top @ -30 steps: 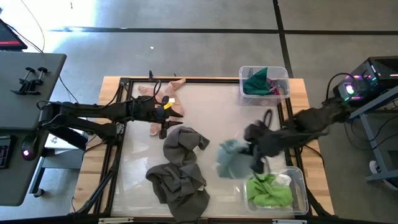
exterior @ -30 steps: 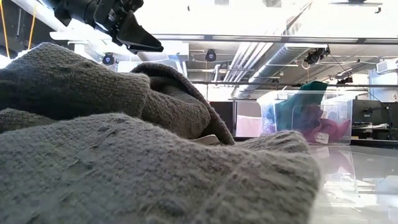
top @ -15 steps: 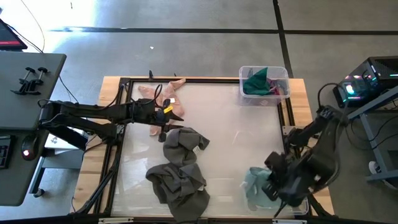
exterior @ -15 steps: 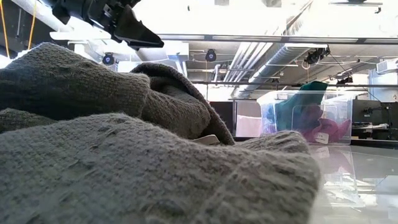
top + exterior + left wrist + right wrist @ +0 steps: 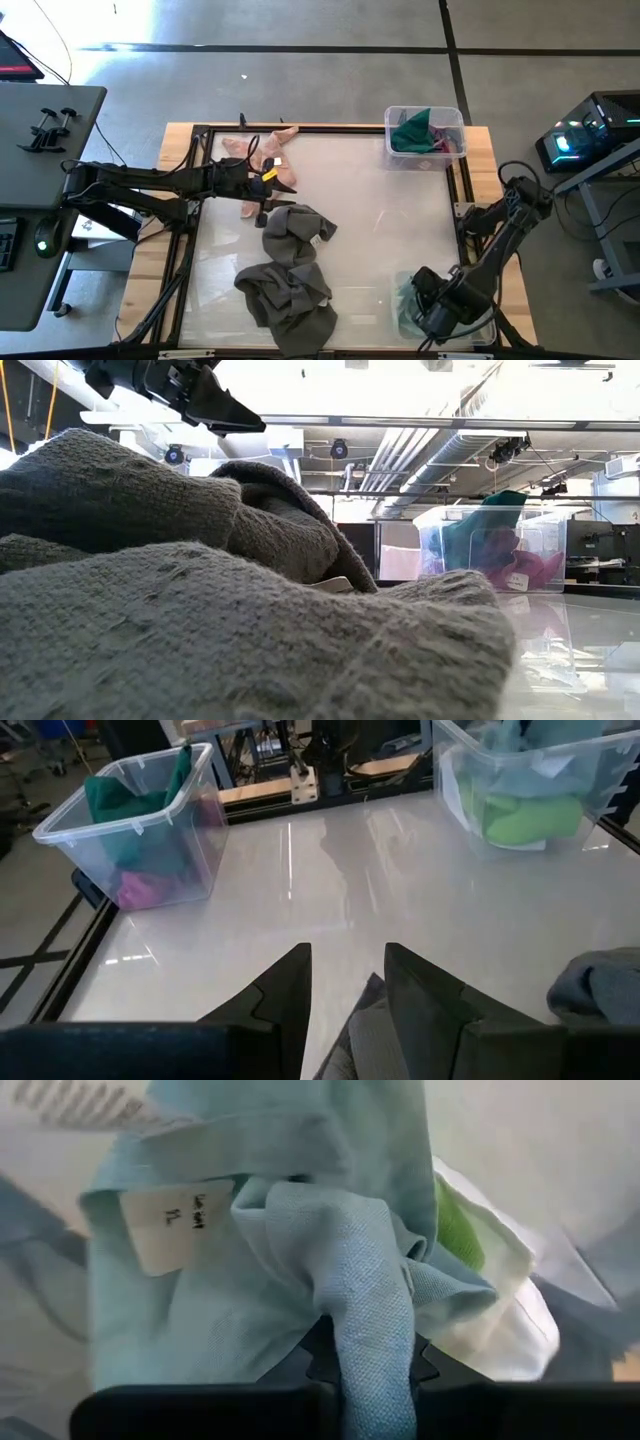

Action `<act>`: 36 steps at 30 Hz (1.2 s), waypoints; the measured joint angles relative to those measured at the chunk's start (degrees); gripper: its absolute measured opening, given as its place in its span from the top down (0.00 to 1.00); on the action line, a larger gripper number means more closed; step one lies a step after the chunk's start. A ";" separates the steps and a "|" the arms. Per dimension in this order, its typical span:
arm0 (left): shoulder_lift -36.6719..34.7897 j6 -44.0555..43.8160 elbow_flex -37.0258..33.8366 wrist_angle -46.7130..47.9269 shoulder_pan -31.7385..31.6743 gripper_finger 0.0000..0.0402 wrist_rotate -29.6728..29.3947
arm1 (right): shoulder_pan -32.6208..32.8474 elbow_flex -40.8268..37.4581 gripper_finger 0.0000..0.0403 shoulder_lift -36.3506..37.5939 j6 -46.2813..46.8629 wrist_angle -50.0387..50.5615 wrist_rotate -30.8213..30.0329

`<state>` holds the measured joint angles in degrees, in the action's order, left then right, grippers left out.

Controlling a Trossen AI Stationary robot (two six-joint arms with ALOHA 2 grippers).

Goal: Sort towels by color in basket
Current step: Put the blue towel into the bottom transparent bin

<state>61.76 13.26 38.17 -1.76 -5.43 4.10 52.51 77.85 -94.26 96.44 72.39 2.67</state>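
A glossy white worktop (image 5: 370,200) framed in wood stands on a grey concrete floor. At its near right corner a clear bin (image 5: 482,290) holds lime green cloth; the right gripper (image 5: 425,312) hangs over it, clamped on a pale mint towel (image 5: 330,1250). A second bin (image 5: 425,136) at the far right corner holds dark green and magenta towels. The left gripper (image 5: 268,205), fingers apart and holding nothing, hovers near the left edge above dark grey towels (image 5: 290,275), beside peach-pink towels (image 5: 262,155).

left pincer (image 5: 345,982) parted (arm hovering level) | right pincer (image 5: 365,1355) pinched, arm folded low
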 joint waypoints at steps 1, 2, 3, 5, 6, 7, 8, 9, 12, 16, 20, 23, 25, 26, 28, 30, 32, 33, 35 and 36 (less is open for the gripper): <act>0.00 0.07 0.00 -0.28 -0.02 0.71 0.00 | 0.00 -1.04 0.94 -0.02 -0.07 -0.69 0.02; 0.00 0.18 0.00 -0.70 -0.02 0.71 0.00 | -0.02 -1.77 0.94 -0.02 -0.02 -0.82 0.13; 0.00 0.39 0.00 -1.02 -0.02 0.71 0.01 | -0.02 -2.30 0.94 -0.02 0.45 -0.64 0.43; 0.00 0.40 0.00 -1.38 -0.02 0.71 0.07 | -0.08 -2.67 0.93 0.02 1.22 -0.34 0.59; 0.00 0.42 0.00 -1.36 -0.02 0.71 0.07 | -0.18 -2.43 0.91 0.08 1.23 -0.02 0.41; 0.00 0.42 0.00 -1.37 -0.02 0.71 0.08 | -0.35 -1.80 0.89 0.12 1.37 0.66 0.01; 0.00 0.41 0.00 -1.36 -0.02 0.71 0.09 | -0.42 -1.12 0.87 0.18 1.64 1.09 -0.52; 0.00 0.38 0.00 -1.26 -0.02 0.71 0.12 | -0.53 -0.24 0.84 0.20 1.97 1.70 -0.75; 0.00 0.35 0.00 -1.09 -0.02 0.71 0.21 | -0.79 2.83 0.76 0.20 2.75 4.92 -0.69; 0.00 -0.09 0.00 -1.11 -0.02 0.71 0.24 | -0.76 9.47 0.66 0.20 4.19 10.79 -0.67; 0.00 -0.17 0.00 -1.11 -0.02 0.71 0.23 | -0.76 17.66 0.63 0.22 8.27 14.76 -1.15; 0.00 -0.17 0.00 -1.11 -0.02 0.71 0.24 | -0.23 21.67 0.64 0.30 12.32 17.61 -3.67; 0.00 -0.31 0.00 -1.10 -0.02 0.71 0.24 | 0.02 21.94 0.67 0.37 12.99 17.59 -4.36; 0.00 -0.57 0.00 -1.11 -0.02 0.71 0.24 | 0.04 21.37 0.69 0.36 12.73 17.56 -4.28; 0.00 -0.61 0.00 -1.07 -0.02 0.71 0.24 | 0.15 19.19 0.75 0.33 11.65 17.58 -3.39; 0.00 -0.61 0.00 -0.93 -0.02 0.71 0.24 | 0.13 16.04 0.81 0.33 11.27 16.78 -2.26; 0.00 -0.54 0.00 -0.91 -0.02 0.71 0.24 | 0.00 12.45 0.88 0.28 11.10 13.65 -0.52; 0.00 -0.33 0.00 -0.91 -0.02 0.71 0.24 | 0.00 10.44 0.91 0.28 10.70 11.46 0.55; 0.00 -0.09 0.00 -0.87 -0.02 0.71 0.24 | 0.00 6.13 0.97 0.28 9.83 5.63 2.83; 0.00 -0.09 0.00 -0.88 -0.02 0.71 0.24 | -0.02 3.67 0.98 0.28 9.71 2.55 4.05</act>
<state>61.76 13.17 38.17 -2.64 -5.45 4.34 52.49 81.52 -93.97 106.14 74.94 6.71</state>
